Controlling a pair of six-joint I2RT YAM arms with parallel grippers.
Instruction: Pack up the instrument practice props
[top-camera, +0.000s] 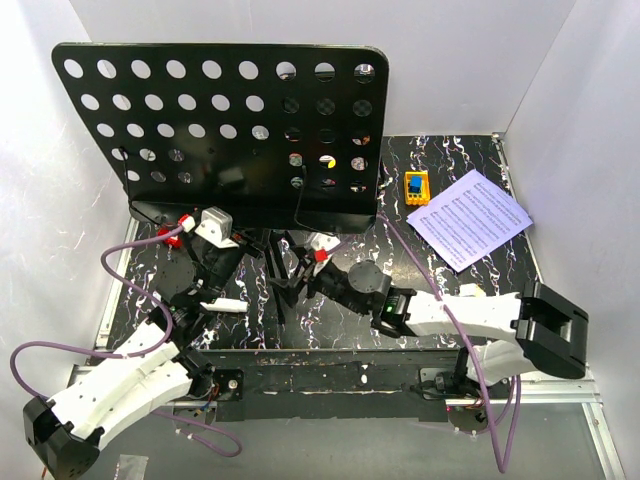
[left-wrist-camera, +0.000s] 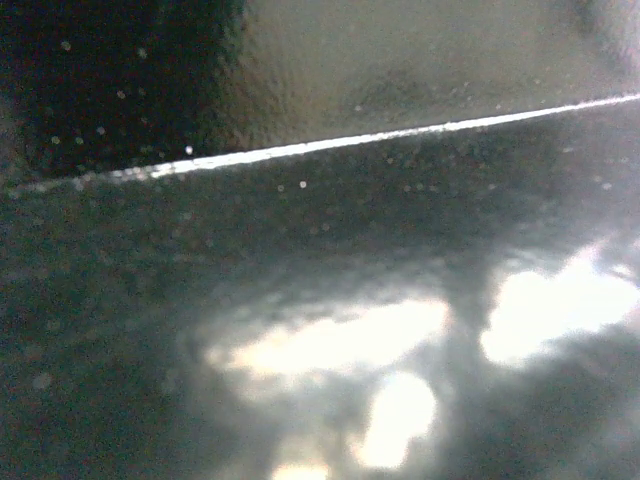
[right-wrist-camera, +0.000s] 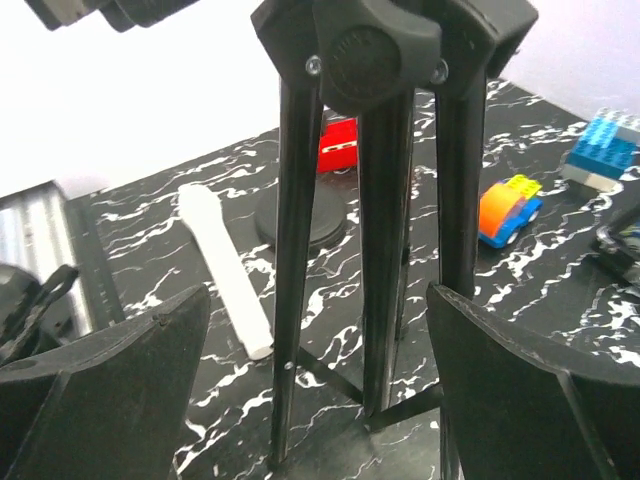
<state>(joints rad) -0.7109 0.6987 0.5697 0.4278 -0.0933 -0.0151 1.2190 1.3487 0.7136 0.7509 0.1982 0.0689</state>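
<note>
Because the stand (right-wrist-camera: 375, 50) must fold, I am holding my right fingers (right-wrist-camera: 120, 380) wide around its legs (right-wrist-camera: 385, 250); my left fingers (top-camera: 214, 224) are sitting at the desk's (top-camera: 200, 120) near edge, grip I cannot tell.

Shows glossy black perforated metal on the music stand desk (top-camera: 210, 115), matt white paper on the sheet-music page (top-camera: 470, 218), smooth white plastic on the microphone (right-wrist-camera: 225, 270).

No wording can be read. The white paper sheet-music page (top-camera: 469, 218), right of the black perforated-metal tripod music stand (top-camera: 230, 130), carries printed staves too fine to read. White marks on the small red plastic block (right-wrist-camera: 338, 145) near its legs are blurred.
</note>
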